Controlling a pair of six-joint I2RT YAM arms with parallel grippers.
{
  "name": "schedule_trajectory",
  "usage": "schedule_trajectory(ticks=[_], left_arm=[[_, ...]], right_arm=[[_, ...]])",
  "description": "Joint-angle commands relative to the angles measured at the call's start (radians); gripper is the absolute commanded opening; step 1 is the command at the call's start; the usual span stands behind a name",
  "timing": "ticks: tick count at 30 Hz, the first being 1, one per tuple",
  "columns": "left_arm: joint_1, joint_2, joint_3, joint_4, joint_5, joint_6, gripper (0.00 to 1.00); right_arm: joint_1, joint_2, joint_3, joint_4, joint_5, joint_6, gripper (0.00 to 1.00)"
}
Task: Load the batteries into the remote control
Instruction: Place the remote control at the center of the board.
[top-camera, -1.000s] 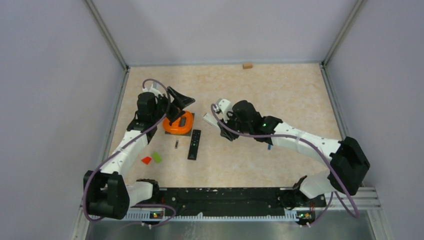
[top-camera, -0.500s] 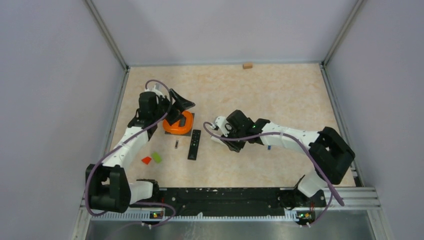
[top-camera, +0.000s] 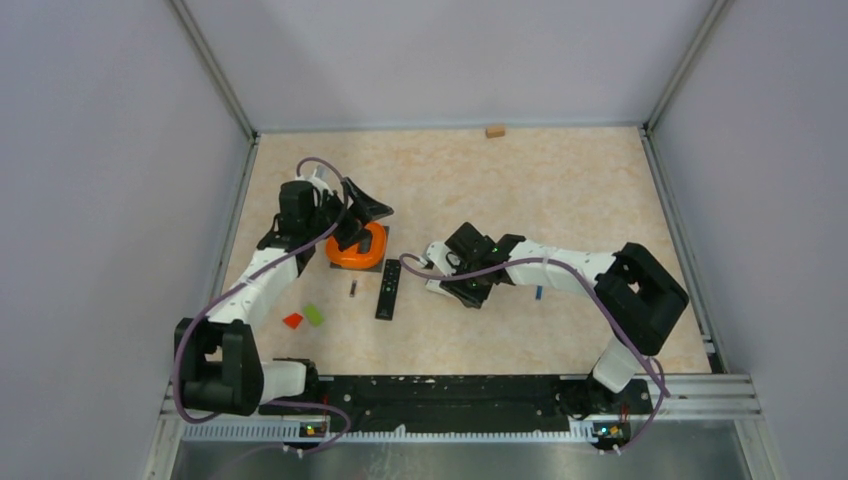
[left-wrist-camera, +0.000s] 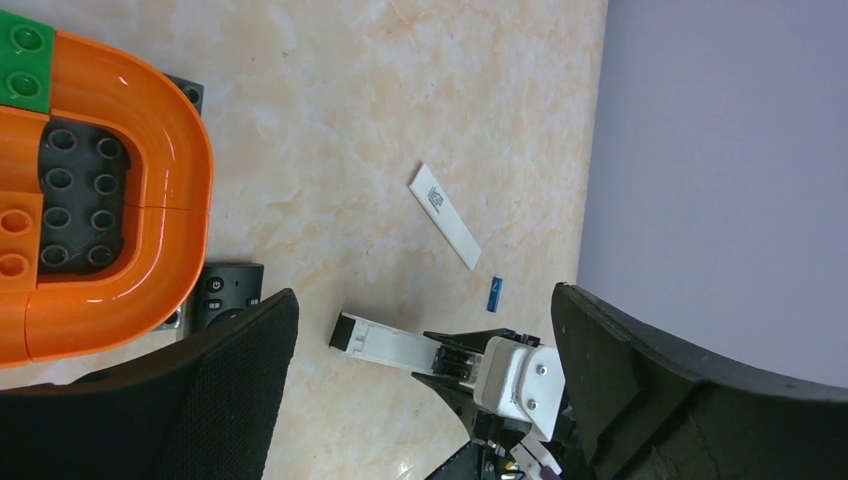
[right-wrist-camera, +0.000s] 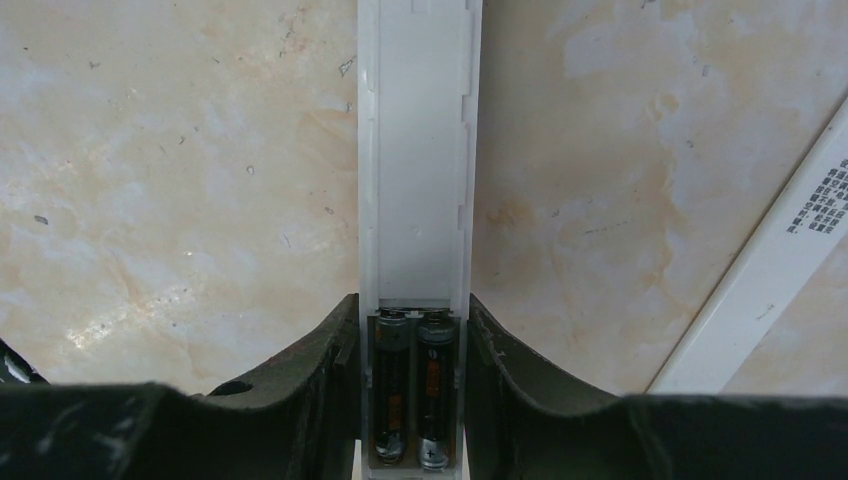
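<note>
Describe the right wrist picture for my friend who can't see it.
A white remote is gripped by the right claw, with two batteries side by side in its open compartment. Behind is a beige marbled table and a white strip.

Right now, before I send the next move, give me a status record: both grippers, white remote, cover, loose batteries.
left gripper: open, over the orange toy
right gripper: shut on the white remote
compartment: open, two batteries seated side by side
cover: off, flat on the table, apart from the white remote
blue battery: loose on the table by the right forearm
dark battery: loose, just left of the black remote
</note>
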Motion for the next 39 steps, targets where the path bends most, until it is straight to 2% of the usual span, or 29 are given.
schedule_trajectory(ticks=[1, 5, 20, 26, 33, 34, 39], left_arm=[[0.005, 0.011, 0.032, 0.029, 0.049, 0.021, 0.99], [0.005, 0.008, 0.030, 0.027, 0.057, 0.022, 0.99], [0.005, -0.014, 0.035, -0.019, 0.044, 0.059, 0.99], [0.005, -0.014, 0.038, -0.022, 0.043, 0.062, 0.99], [0.005, -0.015, 0.043, -0.025, 0.035, 0.069, 0.99], [0.005, -0.017, 0.044, -0.027, 0.032, 0.071, 0.99], [0.005, -0.037, 0.042, -0.031, 0.003, 0.086, 0.99]], right_arm=[[0.009, 0.011, 0.036, -0.055, 0.010, -0.017, 0.24], [0.009, 0.017, 0.047, -0.076, 0.008, -0.005, 0.32], [0.007, 0.059, 0.059, -0.144, -0.011, 0.003, 0.36], [0.007, 0.049, 0.052, -0.145, 0.014, 0.008, 0.47], [0.007, -0.019, 0.040, -0.118, 0.022, 0.022, 0.53], [0.007, -0.039, 0.042, -0.111, 0.015, 0.027, 0.54], [-0.020, -0.192, 0.039, -0.050, -0.027, 0.095, 0.76]])
